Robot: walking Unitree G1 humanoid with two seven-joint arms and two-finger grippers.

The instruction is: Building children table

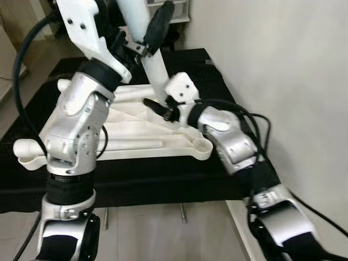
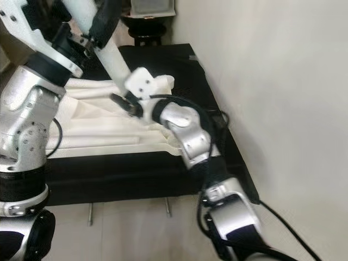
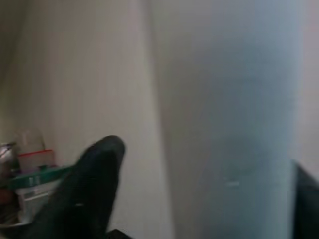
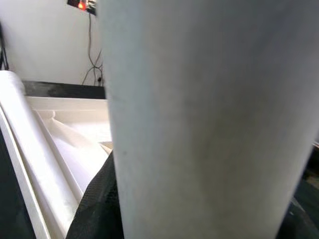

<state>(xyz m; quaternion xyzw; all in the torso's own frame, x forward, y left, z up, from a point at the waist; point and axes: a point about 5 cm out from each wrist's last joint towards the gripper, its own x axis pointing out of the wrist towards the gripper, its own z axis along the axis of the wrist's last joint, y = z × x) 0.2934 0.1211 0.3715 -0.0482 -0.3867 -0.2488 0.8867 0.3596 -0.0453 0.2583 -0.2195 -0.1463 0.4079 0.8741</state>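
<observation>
We are seating a white table leg (image 1: 151,51) into the upturned white tabletop (image 1: 147,142), which lies on the black-covered platform (image 1: 163,179) beneath both grippers. To do this well, we judge we should keep the leg square over its socket, press straight down along its axis, and let neither grip slip; if the leg leans, as it does now, towards our left, it may bind. A free corner socket (image 1: 202,145) sits just below and outward of our right wrist.

Our left arm is raised high and bent, its left gripper (image 1: 142,38) open around the leg's upper part, one black finger (image 1: 159,24) lying across the tube. Our right arm reaches in low from the right, elbow bent, and the right gripper (image 1: 157,107) sits at the leg's lower end, closed on it, by the wrist view.
</observation>
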